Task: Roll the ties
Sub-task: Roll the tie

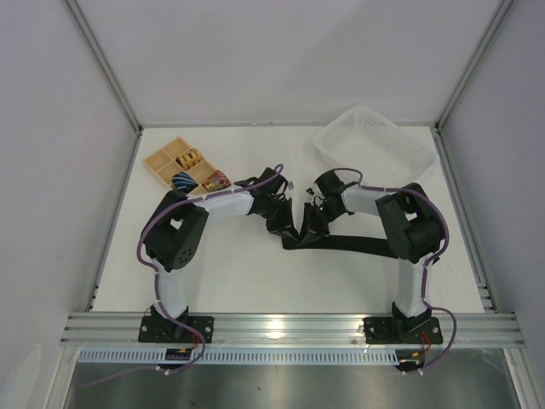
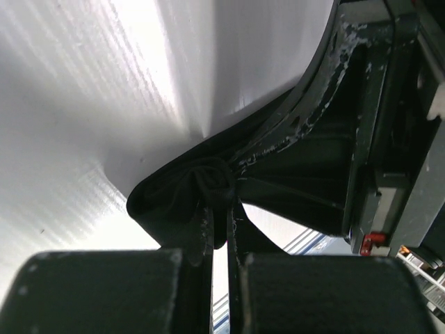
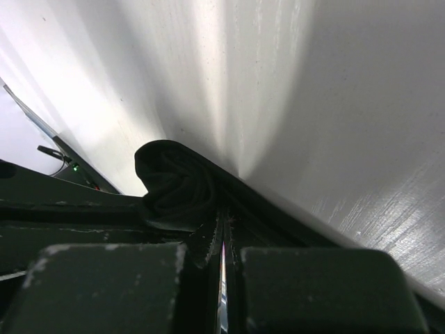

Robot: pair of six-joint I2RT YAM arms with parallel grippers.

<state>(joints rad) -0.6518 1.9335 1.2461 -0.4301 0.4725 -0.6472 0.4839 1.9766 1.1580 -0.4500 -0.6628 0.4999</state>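
Observation:
A black tie (image 1: 358, 245) lies on the white table, its strip running right under my right arm. Its left end is bunched into a small partial coil between my two grippers. My left gripper (image 1: 281, 226) is shut on that coiled end; in the left wrist view the gripper (image 2: 220, 216) pinches the folded fabric (image 2: 174, 202). My right gripper (image 1: 312, 223) faces it from the right. In the right wrist view the right gripper (image 3: 224, 226) is shut on the tie's edge, just beside the coil (image 3: 174, 184). The coil's centre is hidden by the fingers.
A wooden compartment tray (image 1: 162, 160) at the back left holds rolled coloured ties. A white plastic basket (image 1: 375, 145) stands at the back right. My right gripper's body (image 2: 389, 139) fills the right side of the left wrist view.

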